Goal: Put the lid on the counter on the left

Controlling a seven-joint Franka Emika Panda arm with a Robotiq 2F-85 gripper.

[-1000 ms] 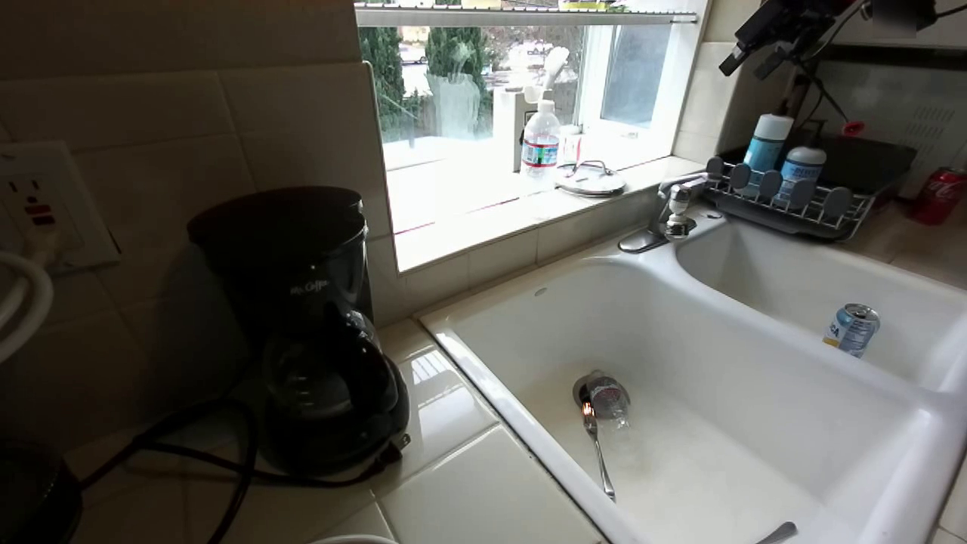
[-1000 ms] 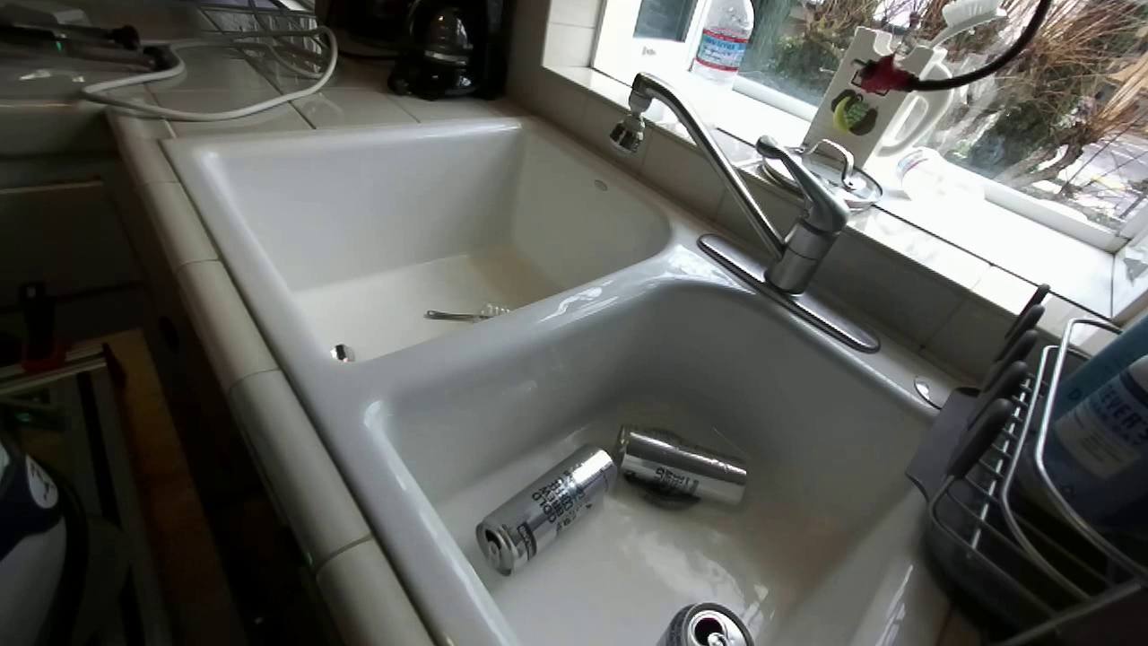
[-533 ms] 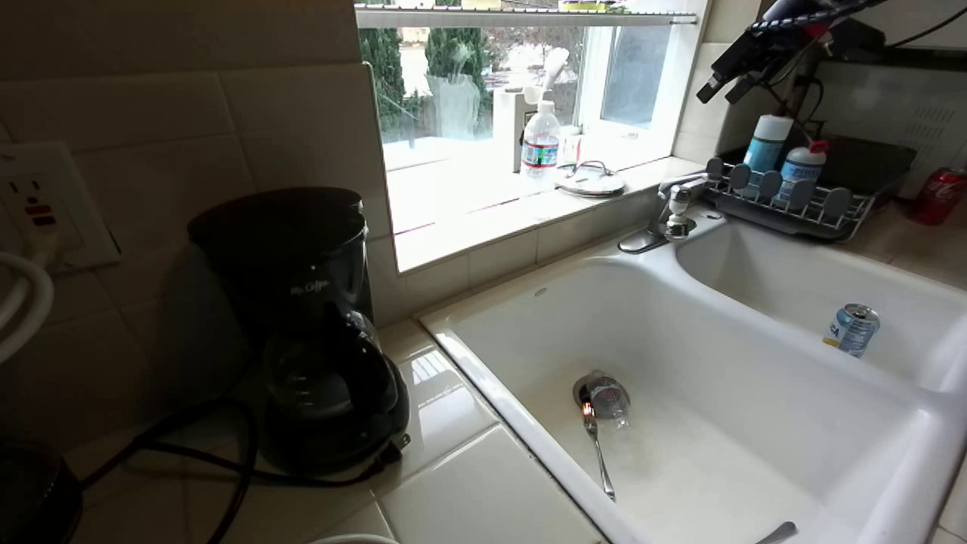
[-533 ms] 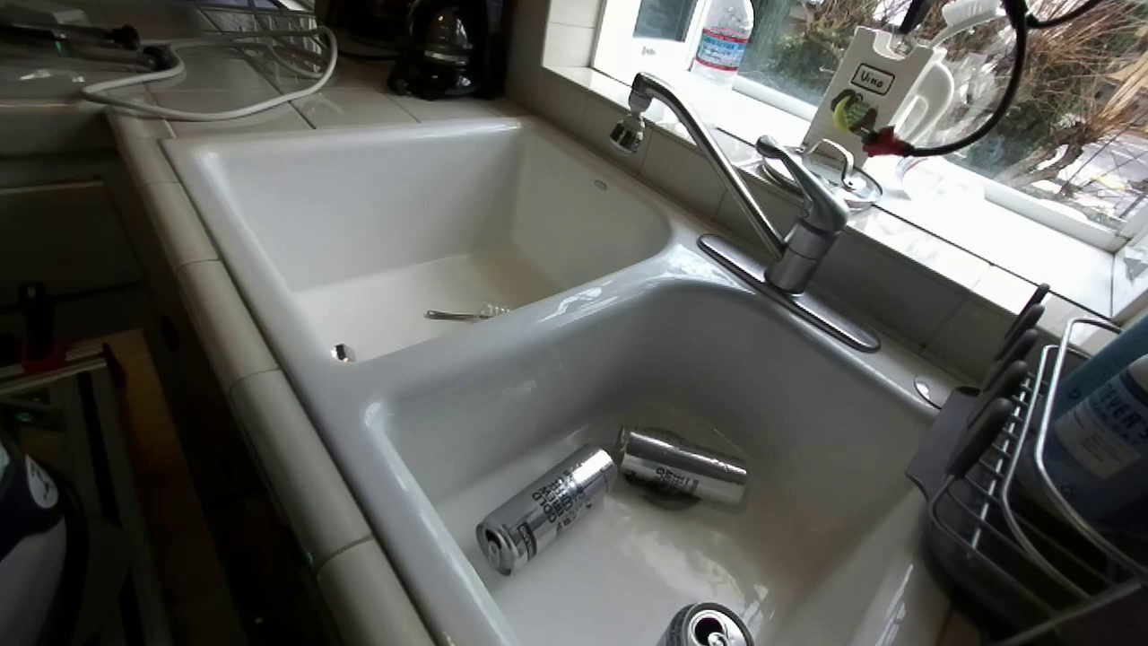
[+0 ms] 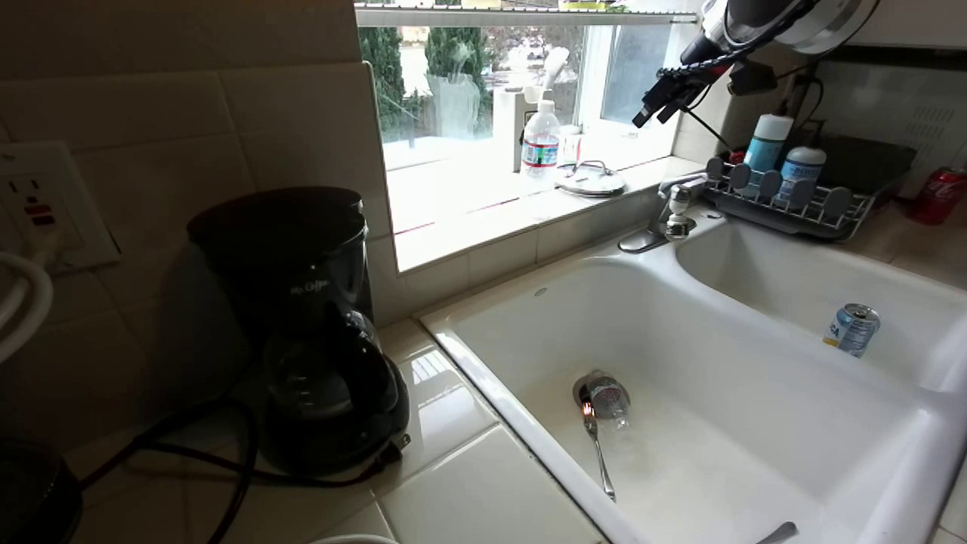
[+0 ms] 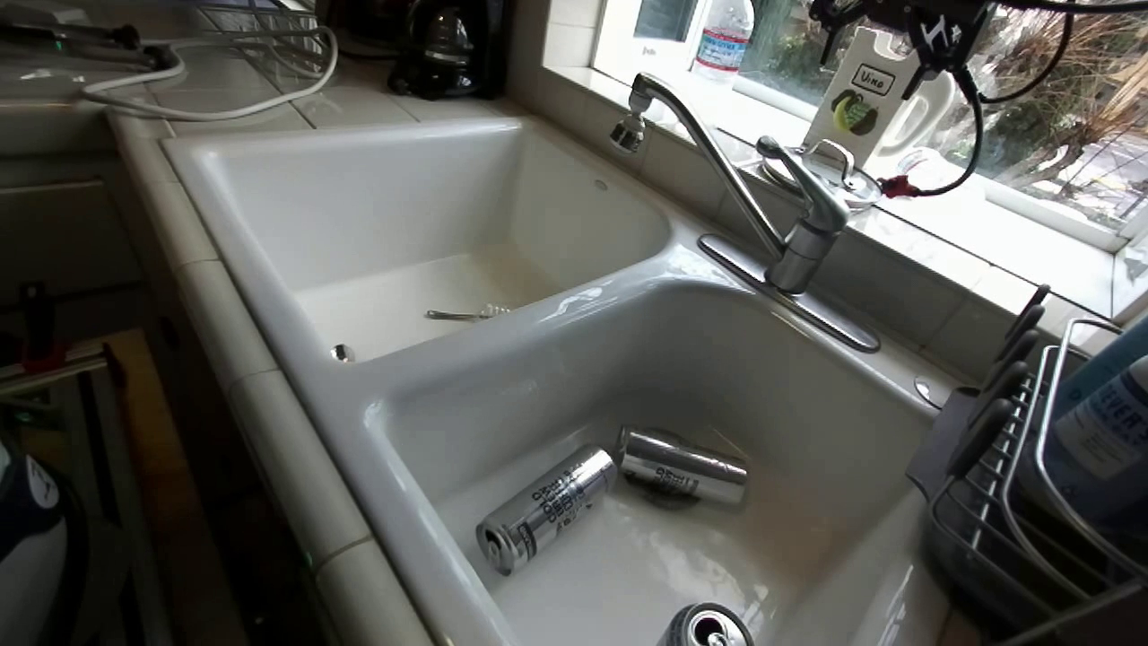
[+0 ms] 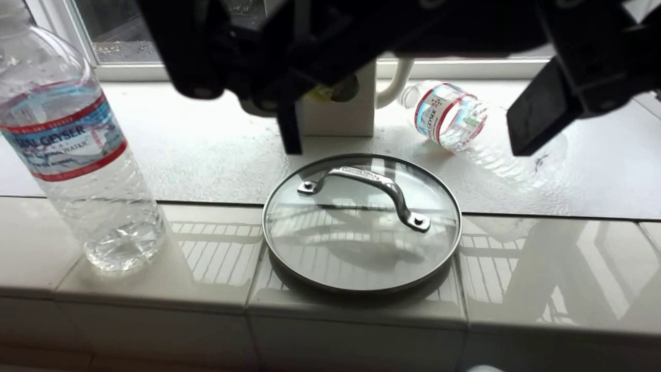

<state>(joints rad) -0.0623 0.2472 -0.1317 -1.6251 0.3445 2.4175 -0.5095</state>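
Note:
The clear glass lid [image 7: 361, 253] with a metal rim and arched handle lies flat, handle up, on the window sill. It also shows in both exterior views [image 5: 591, 181] [image 6: 863, 188], partly behind the faucet in one of them. My gripper [image 7: 408, 139] is open and empty, its fingers wide apart. In the wrist view they hang above and beyond the lid, not touching it. In an exterior view the gripper [image 5: 653, 121] is above and to the right of the lid; it also shows at the top of an exterior view [image 6: 868, 76]. The tiled counter [image 5: 483, 491] lies beside the sink.
An upright water bottle [image 7: 77, 150] stands left of the lid. A white carton [image 7: 338, 119] and a lying bottle [image 7: 449, 113] are behind it. The faucet [image 6: 798, 242], dish rack [image 5: 786, 200], sink [image 5: 725, 453] and coffee maker [image 5: 302, 249] are nearby. A red-tipped cable [image 6: 900, 186] hangs from the arm.
In the exterior views my gripper has come left and down toward the window sill and the lid, with its hanging cable. The lid has not moved.

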